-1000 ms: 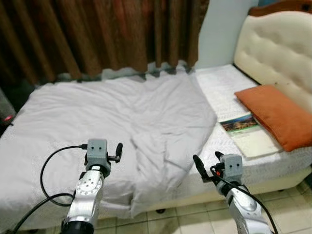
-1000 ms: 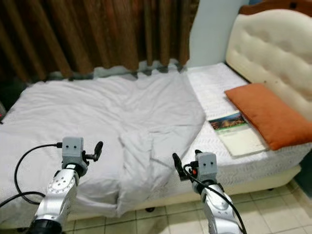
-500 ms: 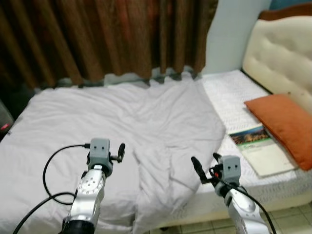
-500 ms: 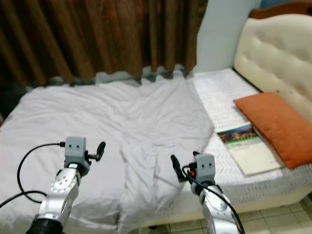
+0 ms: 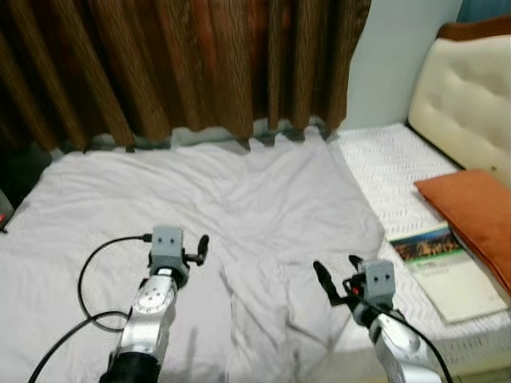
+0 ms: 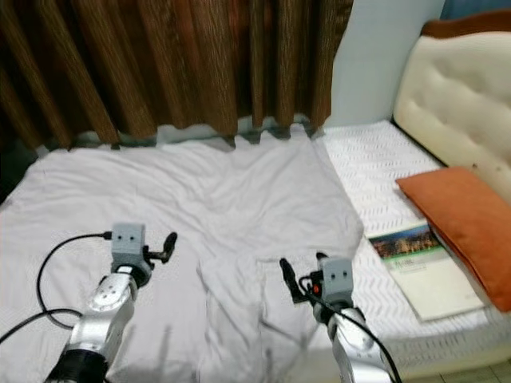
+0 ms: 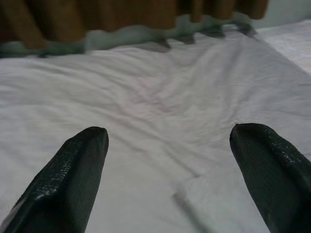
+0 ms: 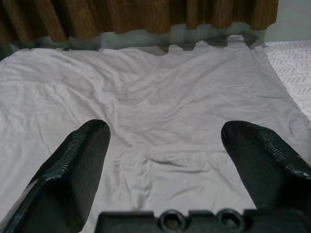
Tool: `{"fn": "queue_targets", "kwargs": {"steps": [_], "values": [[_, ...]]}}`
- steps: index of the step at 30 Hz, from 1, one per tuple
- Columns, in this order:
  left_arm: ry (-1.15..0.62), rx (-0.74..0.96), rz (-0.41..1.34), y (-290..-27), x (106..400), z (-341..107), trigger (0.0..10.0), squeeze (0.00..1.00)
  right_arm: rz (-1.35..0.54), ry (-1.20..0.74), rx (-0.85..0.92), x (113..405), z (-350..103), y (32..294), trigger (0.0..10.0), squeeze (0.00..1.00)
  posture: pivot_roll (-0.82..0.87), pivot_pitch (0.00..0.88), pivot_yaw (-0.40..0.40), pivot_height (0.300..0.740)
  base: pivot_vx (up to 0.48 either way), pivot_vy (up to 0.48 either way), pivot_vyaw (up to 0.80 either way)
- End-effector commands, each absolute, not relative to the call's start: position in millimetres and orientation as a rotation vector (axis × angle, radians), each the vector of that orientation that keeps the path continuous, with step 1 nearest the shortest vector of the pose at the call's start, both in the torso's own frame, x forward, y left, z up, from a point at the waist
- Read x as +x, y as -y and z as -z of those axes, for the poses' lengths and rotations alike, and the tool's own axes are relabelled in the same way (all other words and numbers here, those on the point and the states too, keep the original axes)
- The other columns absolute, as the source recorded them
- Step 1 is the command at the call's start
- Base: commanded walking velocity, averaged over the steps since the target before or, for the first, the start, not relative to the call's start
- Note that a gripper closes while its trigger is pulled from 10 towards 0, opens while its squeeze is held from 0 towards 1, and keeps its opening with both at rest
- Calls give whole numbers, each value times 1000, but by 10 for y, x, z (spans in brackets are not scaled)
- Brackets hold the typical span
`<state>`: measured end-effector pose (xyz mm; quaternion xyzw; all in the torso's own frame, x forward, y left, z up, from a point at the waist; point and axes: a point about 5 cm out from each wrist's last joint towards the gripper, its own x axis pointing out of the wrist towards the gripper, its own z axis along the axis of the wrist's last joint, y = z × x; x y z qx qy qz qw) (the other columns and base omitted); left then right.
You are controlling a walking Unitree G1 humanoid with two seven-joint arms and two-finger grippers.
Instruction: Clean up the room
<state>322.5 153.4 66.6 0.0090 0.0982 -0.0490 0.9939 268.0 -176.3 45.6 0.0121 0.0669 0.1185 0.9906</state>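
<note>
Your robot stands at the near edge of a bed (image 5: 375,159), both arms raised over a rumpled pale grey blanket (image 5: 239,199) that covers the left and middle of the mattress. Your left gripper (image 7: 167,182) hovers above the near left part of the blanket, its two black fingers (image 7: 80,170) spread wide with nothing between them. Your right gripper (image 8: 165,174) hangs over the near middle, just above a creased fold in the fabric, its fingers (image 8: 73,170) equally wide apart and empty.

To the right, the blanket ends in a curved edge and the white patterned mattress lies bare. There an orange pillow (image 5: 475,215) rests near the cream tufted headboard (image 5: 463,96), with a magazine (image 5: 443,259) lying flat just beside it on the near side. Brown curtains (image 5: 176,64) hang along the far side of the bed, their hems meeting the blanket's far edge. A black cable (image 5: 88,287) loops from your left arm.
</note>
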Motion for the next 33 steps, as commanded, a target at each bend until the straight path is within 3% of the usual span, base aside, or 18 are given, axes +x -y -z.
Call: {"fn": "queue_targets", "kwargs": {"steps": [1,5,7,10,15,16,19,20,24,27,33], "values": [[-206,2,141,-1403,3273,-657,10000,0,-227,-136,21,2652,-472,1828,10000,0,-50,27,19,740,461,0,0],[-350,-156,118,-1361,3380,-542,10000,0,-237,-150,20,2531,-466,1815,10000,0,-82,108,15,740,234,0,0],[-453,-316,60,-1323,3458,-516,10000,0,-243,-170,7,2316,-475,1821,10000,0,-151,228,17,740,0,0,0],[-476,-429,25,-1293,3518,-567,10000,0,-245,-179,-8,2083,-541,1824,10000,0,-214,317,23,740,0,0,0],[-469,-487,62,-1137,3624,-709,10000,0,-208,-233,-3,1568,-624,1794,10000,0,-311,480,31,740,0,0,0],[-456,-493,65,-1134,3659,-761,10000,0,-201,-250,4,1408,-689,1764,10000,0,-332,559,35,740,0,0,0],[-411,-507,40,-1199,3740,-884,10000,0,-199,-308,10,1030,-803,1676,10000,0,-351,620,36,740,0,0,0],[-411,-507,40,-1199,3740,-884,10000,0,-199,-308,10,1030,-803,1676,10000,0,-351,620,36,740,0,0,0],[-306,-506,-39,-1441,3854,-1092,10000,0,-188,-383,51,617,-912,1565,10000,0,-376,710,45,740,0,0,0],[-270,-508,-85,-1574,3874,-1145,10000,0,-252,-374,56,611,-912,1415,10000,0,-383,733,52,740,0,0,0],[-219,-564,-117,-1653,3903,-1222,10000,0,-323,-255,-127,1044,-752,1263,10000,0,-344,734,75,740,0,0,0]]}}
